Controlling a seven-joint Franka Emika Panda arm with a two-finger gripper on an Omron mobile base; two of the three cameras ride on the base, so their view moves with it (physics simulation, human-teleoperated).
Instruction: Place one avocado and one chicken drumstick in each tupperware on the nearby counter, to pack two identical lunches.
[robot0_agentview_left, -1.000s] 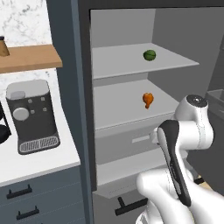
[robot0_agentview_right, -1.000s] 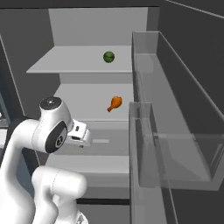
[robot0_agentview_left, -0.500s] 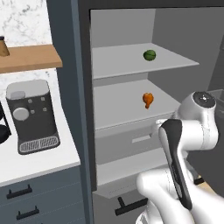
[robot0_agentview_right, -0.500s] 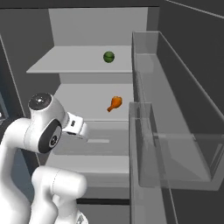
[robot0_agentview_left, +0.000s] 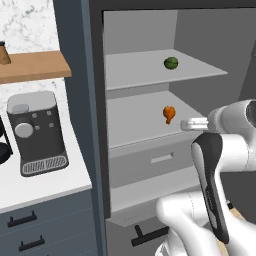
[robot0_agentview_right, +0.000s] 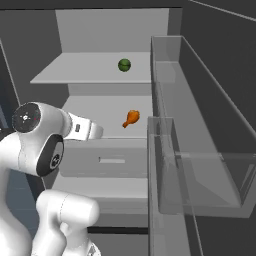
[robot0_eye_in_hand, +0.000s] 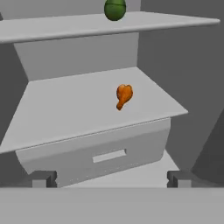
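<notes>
I have the fridge open ahead of me. On its upper shelf (robot0_agentview_left: 150, 67) sits the avocado (robot0_agentview_left: 171, 63), a small dark green ball, toward the back right. One level down, the chicken drumstick (robot0_agentview_left: 169, 113) lies on the middle shelf (robot0_agentview_left: 135, 117), orange, with its thin end pointing toward me. In the hand view the drumstick is near centre, slightly toward 1 o'clock, and the avocado is at 12 o'clock at the top edge.

My tool (robot0_eye_in_hand: 110, 178) is held out in front of the middle shelf, short of the drumstick and touching nothing. Its two fingertips (robot0_eye_in_hand: 43, 178) stand wide apart at the bottom corners of the hand view, with nothing between them. Below the middle shelf is a closed drawer (robot0_agentview_left: 150, 162) with a slot handle.

In the left base view, the bench (robot0_agentview_left: 45, 182) lies at 9 o'clock, with a coffee machine (robot0_agentview_left: 36, 132) on it and a wooden wall shelf (robot0_agentview_left: 35, 65) above. At the far left edge a dark object shows; I can't quite tell what it is.
</notes>
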